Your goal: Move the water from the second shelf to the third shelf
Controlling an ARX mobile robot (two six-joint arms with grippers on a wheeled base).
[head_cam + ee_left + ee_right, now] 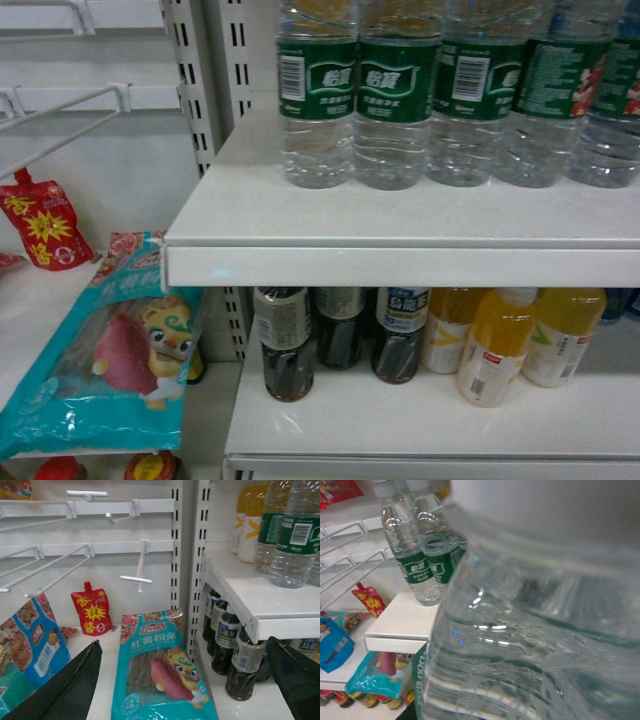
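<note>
Nearest thing first: in the right wrist cam a clear ribbed water bottle (pixel 535 630) fills almost the whole pic, way too close to see the right claw itself; so prob it's in the grip or about to be, but can't tell if the jaws are clamped on it or not. A bit of green label shows at the bottom left of that bottle.

Left gripper (pixel 190 680) hangs low; its two dark fingers (pixel 65 690) are spread wide apart w/ nothing between them, over a teal sweet-potato noodle bag (pixel 160 675); just beside that, dark drink bottles (pixel 240 665) on the lower shelf.

Further back: the row of green-label water bottles (pixel 395 90) stands on the white shelf (pixel 400 225) in the head cam, packed side by side, touching; orange juice bottles (pixel 500 340) sit one level down w/ the dark ones. Red pouch (pixel 40 225) off to the left on the wire-rack side.

How I'd do this step: keep the bottle upright; ribbed plastic is squashy so grip firm but don't crush; pull straight out so the neighbours don't topple, then clear the shelf lip before changing level; left arm is best kept parked out of the way.
</note>
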